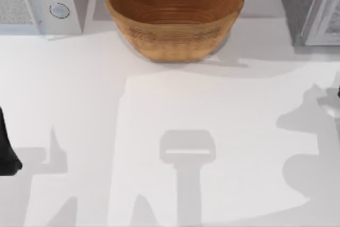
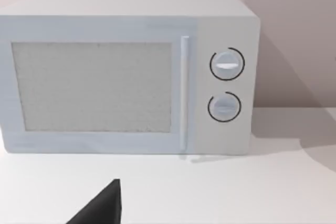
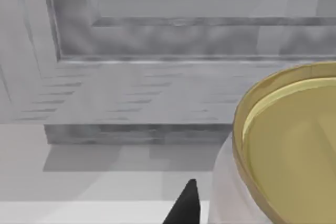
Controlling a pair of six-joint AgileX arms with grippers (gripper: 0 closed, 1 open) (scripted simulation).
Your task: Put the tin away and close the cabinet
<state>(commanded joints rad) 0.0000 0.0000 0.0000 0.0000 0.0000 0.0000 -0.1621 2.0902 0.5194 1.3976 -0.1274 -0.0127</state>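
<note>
The tin (image 3: 283, 156) is white with a gold lid and sits very near the right wrist camera. One dark fingertip (image 3: 185, 207) of my right gripper lies against its side, and the gripper is shut on it. A sliver of that gripper (image 1: 336, 99) shows at the table's right edge. The grey cabinet (image 1: 305, 6) stands at the back right, and its panelled front (image 3: 173, 77) rises just ahead of the tin. My left gripper (image 1: 6, 152) is parked at the left edge.
A large woven bowl (image 1: 174, 14) stands at the back centre. A white microwave (image 1: 42, 1) with two round knobs (image 2: 227, 85) and a shut door sits at the back left. The white tabletop (image 1: 175, 131) stretches between the arms.
</note>
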